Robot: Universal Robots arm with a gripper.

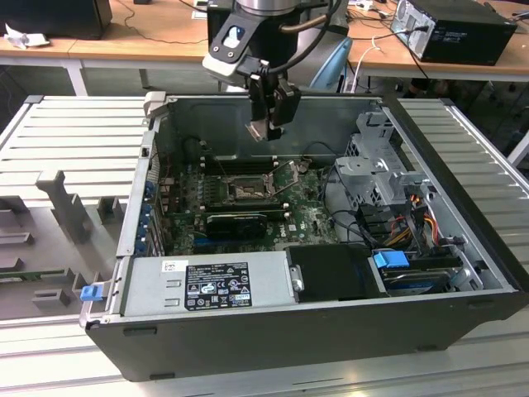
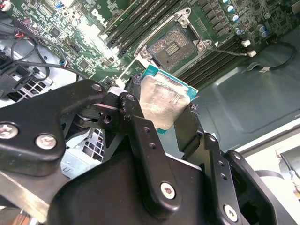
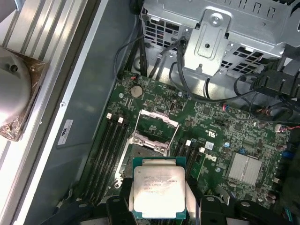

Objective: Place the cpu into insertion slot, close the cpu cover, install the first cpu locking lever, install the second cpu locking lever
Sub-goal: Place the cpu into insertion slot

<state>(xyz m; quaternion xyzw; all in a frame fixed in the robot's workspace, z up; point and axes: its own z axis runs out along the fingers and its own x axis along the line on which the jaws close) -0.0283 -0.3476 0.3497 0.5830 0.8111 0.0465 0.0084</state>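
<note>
Your black fingers (image 2: pixel 140 126) pinch the pale square metal cpu (image 2: pixel 161 101) above the dark-centred insertion slot (image 2: pixel 176 44); its lower edge is hidden.

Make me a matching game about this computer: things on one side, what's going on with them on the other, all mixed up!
Things:
1. small flat square beige-grey metal cpu
2. small square dark-centred insertion slot
3. thin square grey metal cpu cover
4. black gripper

States:
A. swung open
B. shut on the chip
C. empty, on the green motherboard
D. held above the board

Pairs: 1-D, 2-C, 3-A, 4-B
</note>
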